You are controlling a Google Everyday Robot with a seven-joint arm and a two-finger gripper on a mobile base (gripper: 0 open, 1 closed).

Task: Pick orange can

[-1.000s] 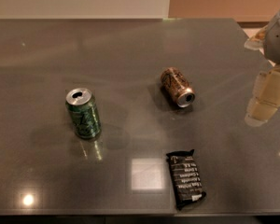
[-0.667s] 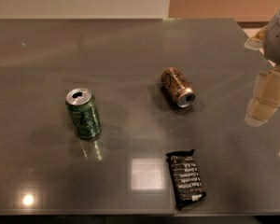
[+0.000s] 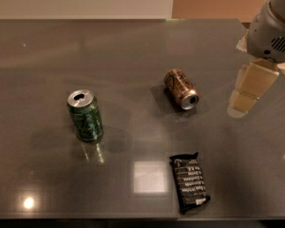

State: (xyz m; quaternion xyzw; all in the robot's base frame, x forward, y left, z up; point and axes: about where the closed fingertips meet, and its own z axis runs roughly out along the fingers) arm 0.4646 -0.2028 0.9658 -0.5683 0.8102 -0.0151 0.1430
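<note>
My end effector [image 3: 246, 95] hangs at the right edge, apparently empty; how open, I cannot tell. The orange can [image 3: 181, 89] lies toppled on the surface [image 3: 123, 51] to its left, long axis running far-left to near-right.

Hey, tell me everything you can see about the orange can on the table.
The orange can lies on its side on the dark glossy table, right of centre. Its copper-orange body carries dark scrawled markings; a silver metal end faces the lower right. Only the table touches it. The gripper hangs apart from it, farther right in view.
</note>
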